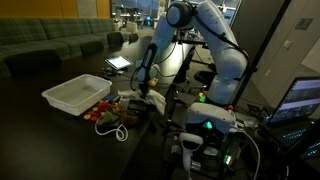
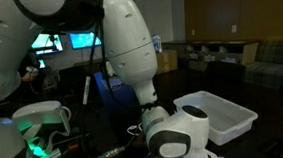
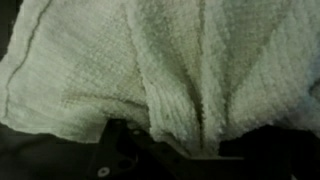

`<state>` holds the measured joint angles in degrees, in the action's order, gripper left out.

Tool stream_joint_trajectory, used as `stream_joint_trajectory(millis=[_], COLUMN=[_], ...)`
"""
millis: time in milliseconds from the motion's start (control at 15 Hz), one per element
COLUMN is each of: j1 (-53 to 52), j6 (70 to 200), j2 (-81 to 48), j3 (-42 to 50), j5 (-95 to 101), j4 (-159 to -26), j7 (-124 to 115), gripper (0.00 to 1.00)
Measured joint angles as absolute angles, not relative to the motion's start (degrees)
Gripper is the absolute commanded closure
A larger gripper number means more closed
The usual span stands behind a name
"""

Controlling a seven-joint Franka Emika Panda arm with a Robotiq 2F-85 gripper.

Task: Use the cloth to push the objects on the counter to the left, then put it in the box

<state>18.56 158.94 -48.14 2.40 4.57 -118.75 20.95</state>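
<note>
1. While gathered folds of the cloth (image 3: 170, 70) fill the wrist view, the end effector (image 1: 147, 91) pinches it.
2. Both hang near the white box (image 1: 75, 95) and small objects (image 1: 108, 114).

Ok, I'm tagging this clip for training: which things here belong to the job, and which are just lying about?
Part of the job:
cloth
small objects on the counter
white box

Just lying about:
tablet
couch
laptop
</note>
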Motion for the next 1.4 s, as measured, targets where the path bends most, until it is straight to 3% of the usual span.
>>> stream_joint_trajectory(millis=[867,1400], j1=[15.1,6.5], j6=[159.7,166.8], j2=[-46.9,-47.4], j3=[-6.7,-9.9], j5=[3.7,3.8], j4=[-121.3,-123.4], j7=[17.5,15.4], gripper=[0.91,0.91])
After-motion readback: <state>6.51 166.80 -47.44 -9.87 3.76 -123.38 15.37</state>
